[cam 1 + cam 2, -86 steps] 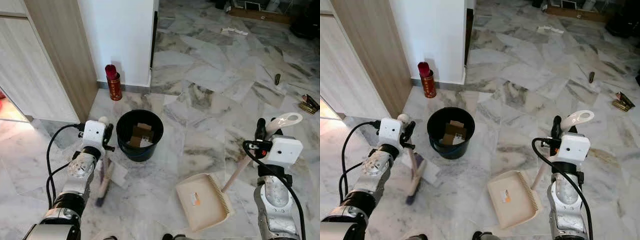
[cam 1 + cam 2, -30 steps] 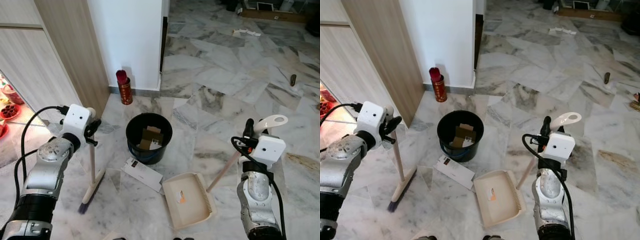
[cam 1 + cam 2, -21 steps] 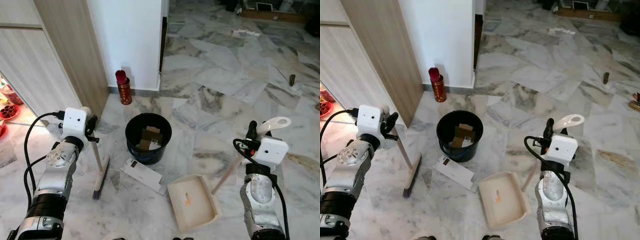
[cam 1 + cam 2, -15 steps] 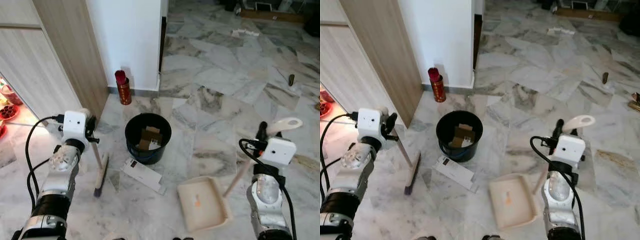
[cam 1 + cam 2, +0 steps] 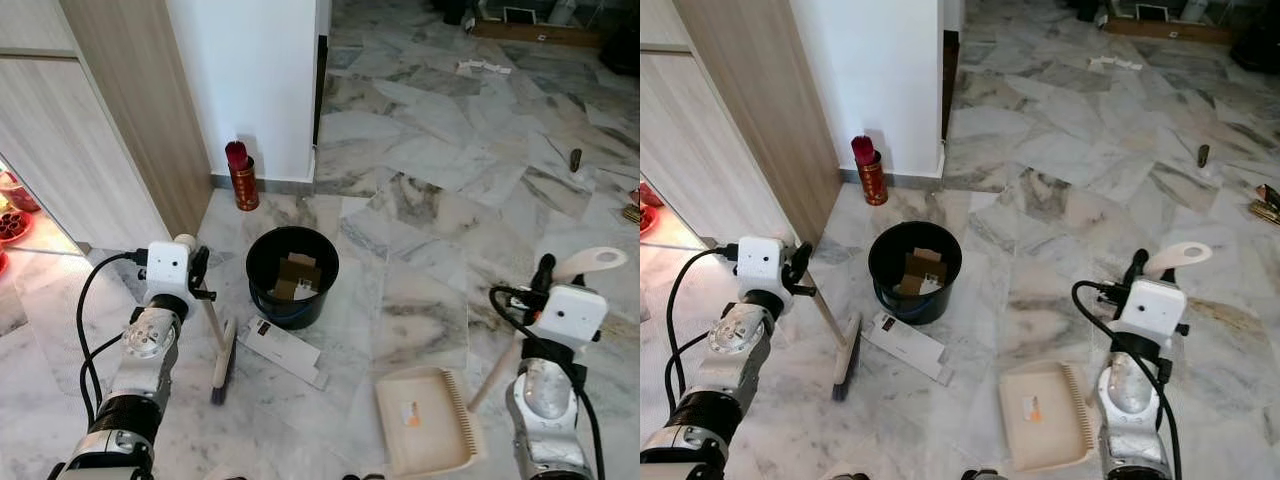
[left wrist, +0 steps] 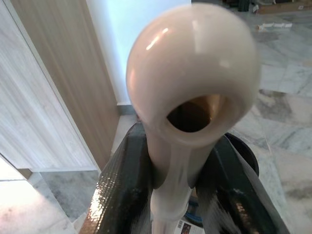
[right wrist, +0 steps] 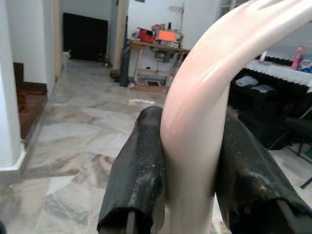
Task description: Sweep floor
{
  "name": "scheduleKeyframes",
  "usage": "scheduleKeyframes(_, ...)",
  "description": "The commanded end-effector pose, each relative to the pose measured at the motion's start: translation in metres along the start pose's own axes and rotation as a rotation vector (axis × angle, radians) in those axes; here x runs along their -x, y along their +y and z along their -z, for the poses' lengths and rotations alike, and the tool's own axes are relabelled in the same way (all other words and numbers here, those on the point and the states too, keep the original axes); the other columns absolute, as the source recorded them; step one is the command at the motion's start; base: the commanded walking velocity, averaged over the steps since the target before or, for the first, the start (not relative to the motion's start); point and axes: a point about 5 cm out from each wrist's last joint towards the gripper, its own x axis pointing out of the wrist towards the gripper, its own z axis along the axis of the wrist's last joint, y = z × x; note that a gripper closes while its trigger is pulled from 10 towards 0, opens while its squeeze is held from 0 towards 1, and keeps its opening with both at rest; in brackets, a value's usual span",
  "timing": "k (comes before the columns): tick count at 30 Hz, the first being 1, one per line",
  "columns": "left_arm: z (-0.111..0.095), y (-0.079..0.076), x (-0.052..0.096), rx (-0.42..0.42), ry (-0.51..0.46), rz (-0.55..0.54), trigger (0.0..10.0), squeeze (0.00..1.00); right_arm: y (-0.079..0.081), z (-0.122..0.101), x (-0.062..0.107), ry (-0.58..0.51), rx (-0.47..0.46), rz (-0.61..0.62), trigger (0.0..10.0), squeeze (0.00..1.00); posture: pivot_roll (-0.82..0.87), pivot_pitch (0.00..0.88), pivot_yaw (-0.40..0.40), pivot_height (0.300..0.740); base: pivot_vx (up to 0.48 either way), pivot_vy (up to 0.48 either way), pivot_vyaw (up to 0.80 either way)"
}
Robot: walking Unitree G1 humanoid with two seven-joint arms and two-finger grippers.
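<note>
Right now your left gripper (image 6: 178, 165) has its jaws pinched on the broom (image 5: 216, 340) handle, bristles on the marble floor (image 5: 420, 190) beside the black bin (image 5: 292, 276) (cardboard inside). Your right gripper (image 7: 190, 161) clamps the dustpan (image 5: 425, 432) handle, pan flat on the floor. A white box (image 5: 288, 351) lies between broom and dustpan.

The bin (image 5: 292, 290) is standing on the floor (image 5: 430, 190) in the middle, with cardboard pieces (image 5: 290, 276) lying in it. Behind it to the left, a canister (image 5: 241, 176) is standing beside the wall. The broom (image 5: 218, 350) is standing left of the bin. A flat box (image 5: 288, 351) is lying in front of the bin, just beside the broom head. The dustpan (image 5: 425, 433) is lying further right, nearer the robot.
</note>
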Motion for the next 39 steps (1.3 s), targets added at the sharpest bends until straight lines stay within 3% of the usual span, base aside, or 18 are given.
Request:
scheduleKeyframes(1,-0.001,-0.001,-0.001,0.007,-0.02,-0.005,10.0,0.0,-0.001,-0.002,0.002,-0.021,0.004,-0.01,10.0,0.0,0.01,0.167,-0.048,0.74,0.0,0.0,0.0)
scheduleKeyframes(6,0.003,-0.005,0.0,0.012,-0.007,0.022,10.0,0.0,0.002,-0.002,0.004,-0.018,-0.002,-0.027,10.0,0.0,0.01,0.174,-0.049,0.74,0.0,0.0,0.0)
scheduleKeyframes(11,0.01,-0.02,0.001,0.043,0.051,0.179,10.0,0.0,0.004,-0.001,0.003,-0.015,-0.006,-0.037,10.0,0.0,0.02,0.17,-0.047,0.74,0.0,0.0,0.0)
scheduleKeyframes(16,0.013,-0.025,0.004,0.043,0.064,0.235,10.0,0.0,0.006,-0.001,0.001,-0.013,-0.008,-0.038,10.0,0.0,0.02,0.162,-0.044,0.74,0.0,0.0,0.0)
scheduleKeyframes(33,0.018,-0.01,0.033,-0.101,0.135,0.417,10.0,0.0,0.011,0.001,-0.004,-0.003,0.003,-0.019,10.0,0.0,0.07,0.139,-0.02,0.74,0.0,0.0,0.0)
scheduleKeyframes(39,0.007,-0.005,0.038,-0.13,0.143,0.478,10.0,0.0,0.014,0.0,-0.006,-0.009,-0.014,-0.014,10.0,0.0,0.08,0.141,-0.011,0.74,0.0,0.0,0.0)
